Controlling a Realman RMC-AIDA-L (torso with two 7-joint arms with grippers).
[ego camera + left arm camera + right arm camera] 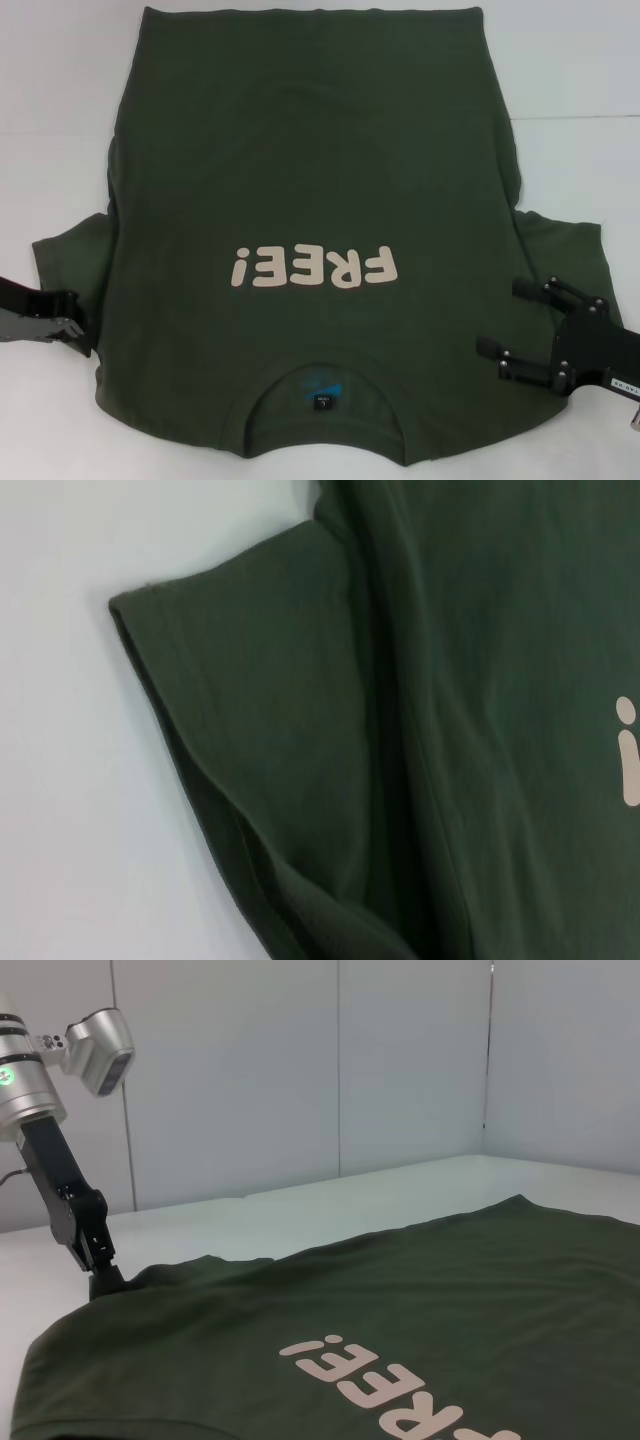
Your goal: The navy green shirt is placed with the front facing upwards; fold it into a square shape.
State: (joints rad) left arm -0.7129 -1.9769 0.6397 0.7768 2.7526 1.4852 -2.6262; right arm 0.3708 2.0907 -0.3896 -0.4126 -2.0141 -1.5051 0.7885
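Observation:
The navy green shirt (300, 180) lies spread flat on the white table, front up. Its collar (322, 385) is toward me and the cream "FREE!" lettering (312, 268) reads upside down. My left gripper (82, 322) sits low at the edge of the shirt's left sleeve (70, 255), its black fingers closed on the cloth. The left wrist view shows that sleeve (260, 730) close up, with no fingers in it. My right gripper (500, 317) is open over the shirt's right shoulder, beside the right sleeve (570, 250), with nothing between its fingers. The right wrist view shows the left gripper (103, 1278) at the sleeve.
The white table (50, 120) extends around the shirt on both sides and beyond the hem. Pale wall panels (330, 1070) stand behind the table's far side.

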